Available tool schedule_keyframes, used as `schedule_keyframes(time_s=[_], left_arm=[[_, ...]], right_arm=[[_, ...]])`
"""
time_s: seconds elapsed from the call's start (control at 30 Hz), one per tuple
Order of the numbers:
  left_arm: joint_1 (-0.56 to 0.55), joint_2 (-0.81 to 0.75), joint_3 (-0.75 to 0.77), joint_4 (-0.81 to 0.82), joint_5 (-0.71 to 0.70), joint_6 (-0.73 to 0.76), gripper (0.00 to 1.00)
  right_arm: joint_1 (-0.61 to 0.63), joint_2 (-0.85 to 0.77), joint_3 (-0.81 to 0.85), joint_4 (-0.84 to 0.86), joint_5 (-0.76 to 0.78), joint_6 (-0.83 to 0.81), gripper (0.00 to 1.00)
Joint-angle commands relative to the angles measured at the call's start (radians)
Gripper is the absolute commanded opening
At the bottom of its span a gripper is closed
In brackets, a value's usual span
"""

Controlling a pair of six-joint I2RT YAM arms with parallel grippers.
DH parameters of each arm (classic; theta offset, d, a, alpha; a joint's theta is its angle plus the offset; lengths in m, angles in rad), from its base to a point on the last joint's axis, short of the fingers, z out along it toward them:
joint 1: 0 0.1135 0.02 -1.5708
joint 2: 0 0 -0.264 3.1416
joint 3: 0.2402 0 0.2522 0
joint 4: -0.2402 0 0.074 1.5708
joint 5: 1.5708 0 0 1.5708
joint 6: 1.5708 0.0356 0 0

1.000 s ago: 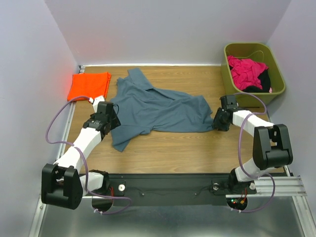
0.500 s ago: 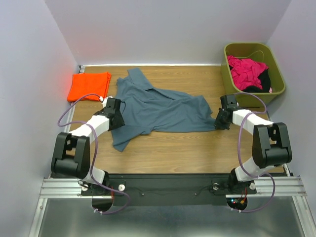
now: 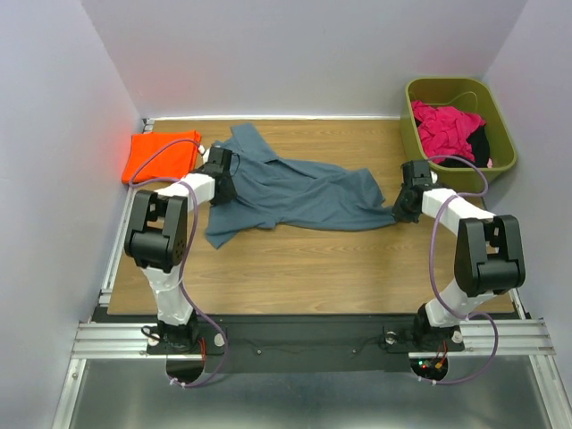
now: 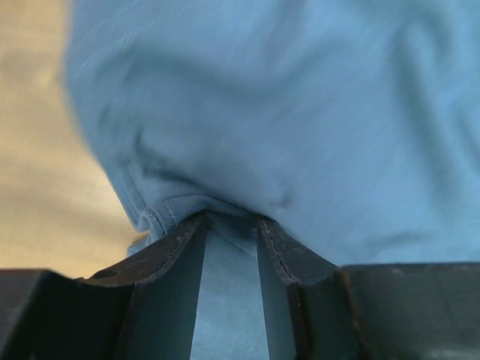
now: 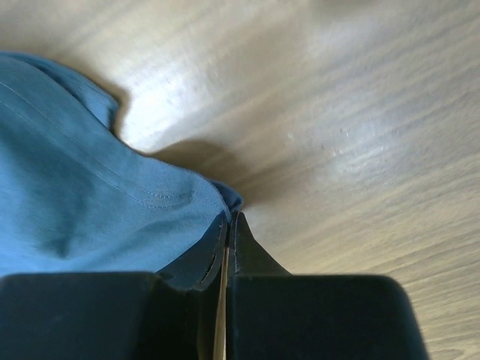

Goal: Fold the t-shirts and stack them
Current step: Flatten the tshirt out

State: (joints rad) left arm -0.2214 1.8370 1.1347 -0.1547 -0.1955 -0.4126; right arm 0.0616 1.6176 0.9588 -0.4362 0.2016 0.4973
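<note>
The slate blue-grey t-shirt point(image 3: 295, 192) is seen lying crumpled and unfolded across the middle of the wooden table point(image 3: 313, 268), stretched from left of centre to right of centre in the overhead view. The orange t-shirt point(image 3: 161, 154) is found folded flat at the upper left corner of the table, just beside the blue-grey one and apart from both arms.

The left gripper point(image 3: 222, 172) is set on the upper left edge of the slate blue-grey t-shirt. In the left wrist view its 2 fingers point(image 4: 176, 251) are held partly apart, with blue cloth showing between them and a hem bunched against their tips; whether the cloth is actually clamped cannot be told.

The right gripper point(image 3: 407, 204) is placed at the right end of the same shirt. In the right wrist view its jaws are clenched together on the hemmed corner of the cloth point(image 5: 75, 195), which is raised slightly over the bare wood point(image 5: 337, 112), with a shadow cast beneath.

A green bin point(image 3: 407, 125) is stood at the upper right of the frame, with pink and black clothes point(image 3: 447, 130) heaped inside.
</note>
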Motion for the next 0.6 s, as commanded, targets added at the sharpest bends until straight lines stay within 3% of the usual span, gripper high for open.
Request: schedule_keyframes(time_s=[0.0,0.2,0.37,0.57], left_arm=[[-0.001,0.056,0.088,-0.040,0.033,0.032,0.47],[-0.001,-0.165,-0.007,-0.117,-0.057,-0.041,0.60],[-0.016,-0.407,-0.168,-0.198,-0.133,-0.167,0.60],[-0.035,-0.558,-0.361,-0.241,-0.111,-0.245,0.58]], right_arm=[[-0.008,0.005,0.054,0.019,0.024,0.012,0.01],[-0.008,-0.028,0.044,0.017,-0.016,-0.011,0.01],[-0.008,-0.042,0.028,0.019,-0.064,-0.014,0.01],[-0.008,-0.056,0.031,0.019,-0.083,-0.019,0.01]])
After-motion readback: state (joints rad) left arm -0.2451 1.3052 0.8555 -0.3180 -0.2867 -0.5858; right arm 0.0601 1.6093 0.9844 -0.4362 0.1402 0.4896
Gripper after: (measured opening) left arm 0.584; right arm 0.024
